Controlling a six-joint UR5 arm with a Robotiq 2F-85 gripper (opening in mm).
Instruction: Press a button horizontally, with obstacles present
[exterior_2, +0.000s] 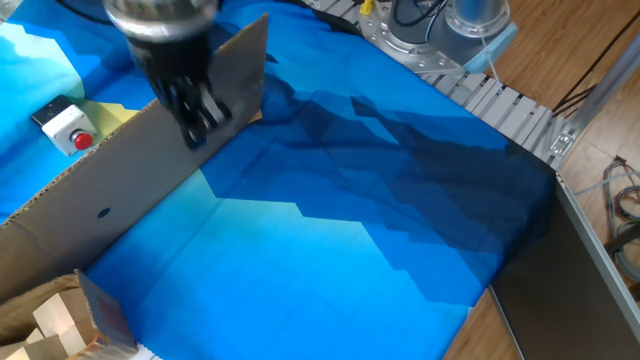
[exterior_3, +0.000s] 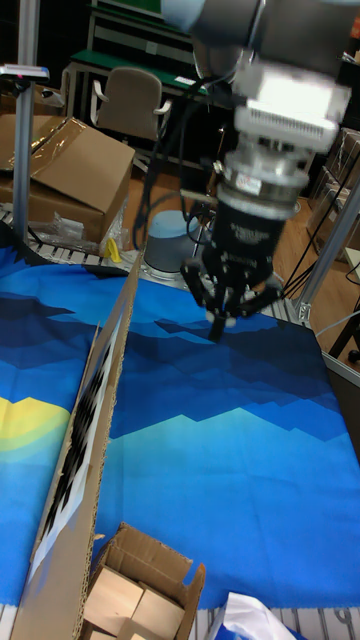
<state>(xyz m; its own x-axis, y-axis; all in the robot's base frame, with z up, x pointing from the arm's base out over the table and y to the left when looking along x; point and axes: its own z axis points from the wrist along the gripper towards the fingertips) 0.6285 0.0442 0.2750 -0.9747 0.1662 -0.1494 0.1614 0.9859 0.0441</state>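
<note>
The button (exterior_2: 82, 141) is small, round and red, set in a white box (exterior_2: 62, 117) at the far left of the blue cloth. The obstacle, a long brown cardboard panel (exterior_2: 130, 170) with a small dark hole (exterior_2: 104, 211), stands on edge between the button and the rest of the table. In the tall fixed view the panel (exterior_3: 95, 440) shows edge-on and hides the button. My gripper (exterior_2: 198, 128) is blurred and hangs in front of the panel's upper right part, well right of the button. In the tall fixed view the gripper (exterior_3: 218, 326) points down, its fingertips meeting, holding nothing.
An open cardboard box with pale wooden blocks (exterior_2: 48, 322) sits at the near left corner (exterior_3: 135, 592). The robot base (exterior_2: 450, 30) and a metal rail (exterior_2: 520, 118) bound the far right. Cardboard boxes (exterior_3: 75, 165) stand behind the table.
</note>
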